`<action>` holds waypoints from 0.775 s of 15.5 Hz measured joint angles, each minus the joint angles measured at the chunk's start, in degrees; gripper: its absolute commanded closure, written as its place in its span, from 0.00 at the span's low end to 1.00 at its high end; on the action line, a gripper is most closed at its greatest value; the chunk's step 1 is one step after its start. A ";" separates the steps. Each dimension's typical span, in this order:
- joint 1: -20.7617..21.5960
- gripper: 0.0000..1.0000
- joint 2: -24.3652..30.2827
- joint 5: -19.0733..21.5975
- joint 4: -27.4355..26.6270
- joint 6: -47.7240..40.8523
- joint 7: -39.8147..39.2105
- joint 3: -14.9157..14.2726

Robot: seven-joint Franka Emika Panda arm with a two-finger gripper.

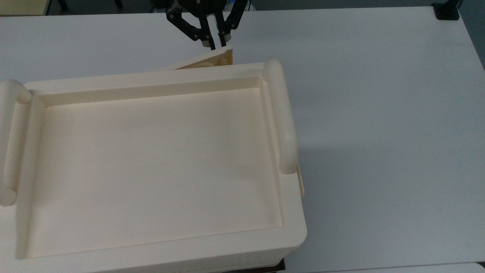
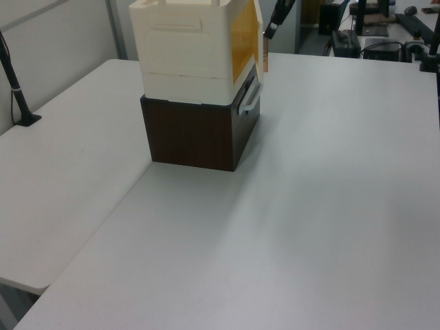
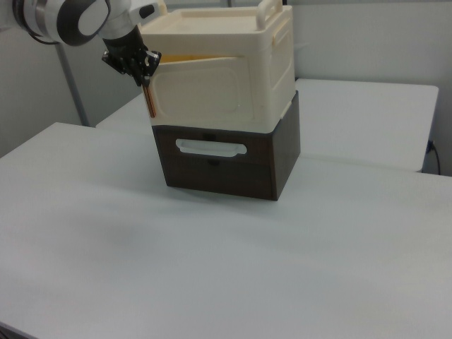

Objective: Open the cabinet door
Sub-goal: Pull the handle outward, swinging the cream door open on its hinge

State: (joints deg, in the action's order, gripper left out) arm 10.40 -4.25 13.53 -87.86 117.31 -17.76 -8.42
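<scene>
gripper clamped on cabinet door handle | door ajar | thin, upright bar; hold that handle

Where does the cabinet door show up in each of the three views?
Top view: the cabinet door angles out from the cabinet's far edge, upper centre, under the gripper.
Left view: top centre, swung out at the cabinet's right.
Right view: upper left, its free edge at the gripper.
Shared landmark: the gripper at the door's free edge.
</scene>
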 measured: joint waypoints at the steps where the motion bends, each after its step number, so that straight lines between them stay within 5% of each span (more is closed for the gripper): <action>1: -0.58 0.81 0.30 0.09 -0.01 -1.17 -0.61 0.02; 5: -4.89 0.18 2.02 0.42 -0.13 -7.55 -3.53 -0.04; 8: -8.90 0.02 3.26 0.41 -0.30 -12.55 -6.67 -0.56; 12: -14.59 0.00 4.49 0.22 -0.61 -15.18 -11.08 -2.29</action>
State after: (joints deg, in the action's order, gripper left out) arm -4.19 0.24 13.75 -88.46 102.13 -28.84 -10.71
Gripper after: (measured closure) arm 0.115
